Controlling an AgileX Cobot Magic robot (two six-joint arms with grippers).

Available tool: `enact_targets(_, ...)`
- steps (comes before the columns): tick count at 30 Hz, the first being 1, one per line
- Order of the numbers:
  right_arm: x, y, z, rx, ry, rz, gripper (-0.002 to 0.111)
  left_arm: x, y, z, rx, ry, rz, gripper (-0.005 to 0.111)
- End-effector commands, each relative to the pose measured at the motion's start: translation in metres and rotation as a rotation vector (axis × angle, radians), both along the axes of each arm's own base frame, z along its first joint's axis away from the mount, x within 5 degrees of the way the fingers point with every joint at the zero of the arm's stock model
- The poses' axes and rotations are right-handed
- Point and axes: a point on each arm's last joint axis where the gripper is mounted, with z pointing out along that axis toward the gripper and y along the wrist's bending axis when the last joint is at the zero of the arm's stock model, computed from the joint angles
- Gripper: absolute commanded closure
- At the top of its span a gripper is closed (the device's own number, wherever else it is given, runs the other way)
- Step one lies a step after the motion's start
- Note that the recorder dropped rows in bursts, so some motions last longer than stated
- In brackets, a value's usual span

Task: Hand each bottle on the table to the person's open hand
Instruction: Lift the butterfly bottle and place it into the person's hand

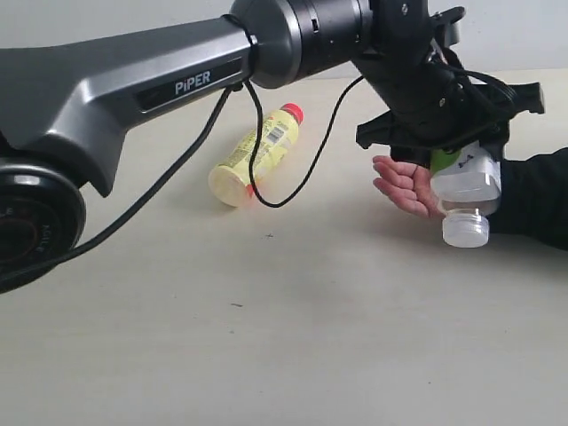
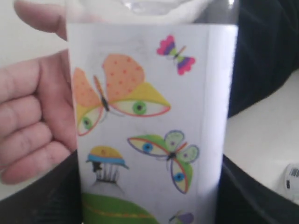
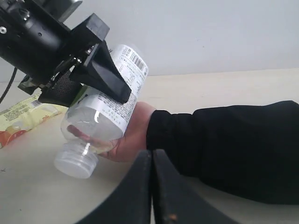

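Note:
My left gripper [image 1: 463,167] is shut on a white-green labelled bottle [image 1: 466,188], tilted with its white cap [image 1: 465,229] downward, right over the person's open hand [image 1: 404,184]. In the left wrist view the butterfly label of this bottle [image 2: 145,126] fills the frame, with the person's hand [image 2: 32,126] beside it. From the right wrist view the bottle [image 3: 105,114] rests against the palm of the hand [image 3: 133,135]. A yellow bottle [image 1: 253,153] with a red cap lies on the table [image 1: 293,328]. My right gripper [image 3: 152,186] is shut and empty. The red-labelled clear bottle is out of view.
The person's black sleeve [image 1: 537,195] lies on the table at the right edge. My left arm [image 1: 133,89] spans the upper part of the exterior view, its black cable [image 1: 293,191] hanging near the yellow bottle. A white barcode-labelled object [image 2: 292,182] shows beside the sleeve.

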Motion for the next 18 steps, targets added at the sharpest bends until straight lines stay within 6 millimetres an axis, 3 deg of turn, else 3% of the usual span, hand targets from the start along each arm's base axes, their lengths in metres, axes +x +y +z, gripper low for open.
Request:
enact_targets(1,0.000,0.000,0.000,-0.003,-0.011,-0.004,0.108,0.017,0.002,-0.009,-0.072,0.034,0.086,0.107)
enact_targets(7,0.000,0.000,0.000,-0.003,-0.011,-0.004,0.108,0.026,-0.001,-0.022,-0.121,0.031,0.131,0.103)
enact_targets(14,0.000,0.000,0.000,-0.003,-0.011,-0.004,0.108,0.032,0.000,-0.041,-0.134,0.107,0.163,0.063)
enact_targets(18,0.000,0.000,0.000,-0.003,-0.011,-0.004,0.108,0.032,0.000,-0.042,-0.132,0.109,0.164,0.049)
